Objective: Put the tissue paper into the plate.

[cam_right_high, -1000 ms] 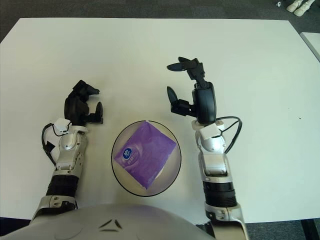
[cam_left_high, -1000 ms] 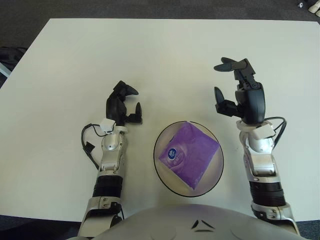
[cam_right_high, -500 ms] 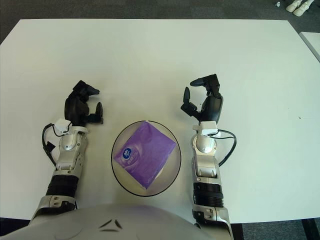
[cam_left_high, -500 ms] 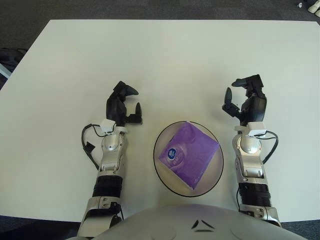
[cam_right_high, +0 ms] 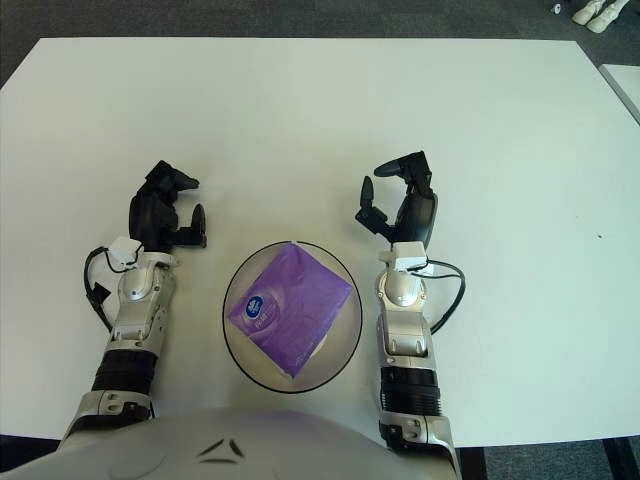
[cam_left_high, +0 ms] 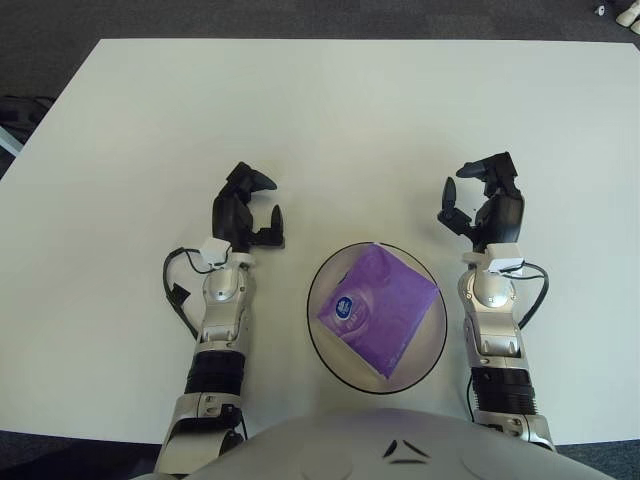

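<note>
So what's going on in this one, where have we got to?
The purple tissue pack already lies in the plate, near the table's front edge. Neither hand holds anything: the right hand is just right of the plate, open and empty, and the left hand is to the plate's left, also open. The placing itself looks done.
</note>
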